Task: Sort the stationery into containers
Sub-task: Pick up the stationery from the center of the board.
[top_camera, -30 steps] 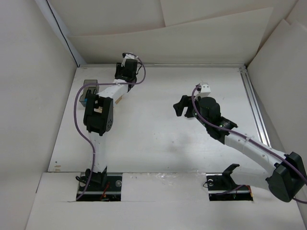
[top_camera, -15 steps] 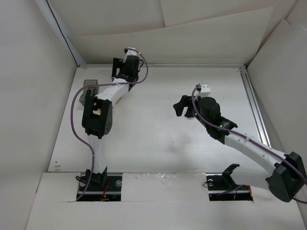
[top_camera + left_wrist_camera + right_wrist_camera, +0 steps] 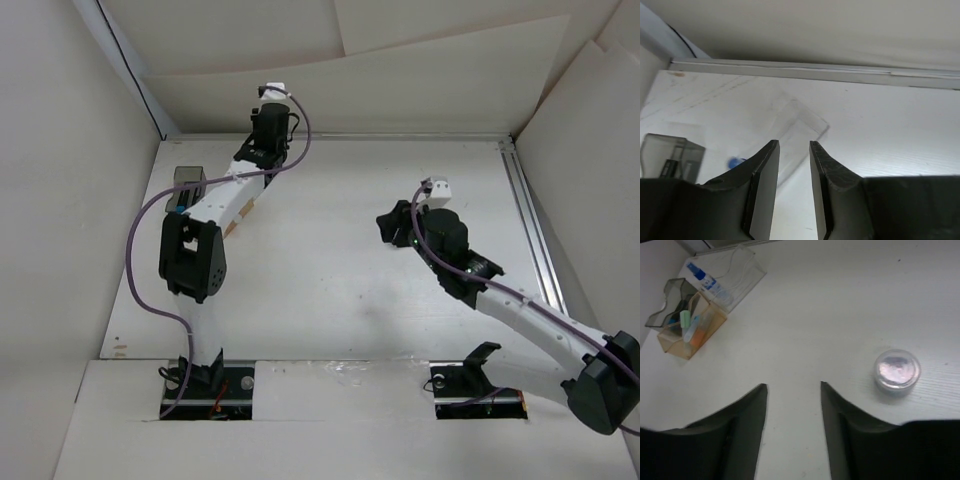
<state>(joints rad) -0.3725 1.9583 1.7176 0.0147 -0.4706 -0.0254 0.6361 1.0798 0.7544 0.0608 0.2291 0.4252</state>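
Left gripper (image 3: 793, 146) hangs above the clear bin (image 3: 804, 120), jaws only a narrow gap apart, gripping nothing. Right gripper (image 3: 793, 386) stands wider, empty, near a small round pot (image 3: 897, 370).

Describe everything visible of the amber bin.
The amber bin is a small rectangular box of translucent orange plastic, open-topped and upright on the white table. Markers lean inside it: a green marker, a pale blue marker and an orange marker. The smoky grey bin sits tight against one long side and the clear bin against one short end, both apparently touching it.
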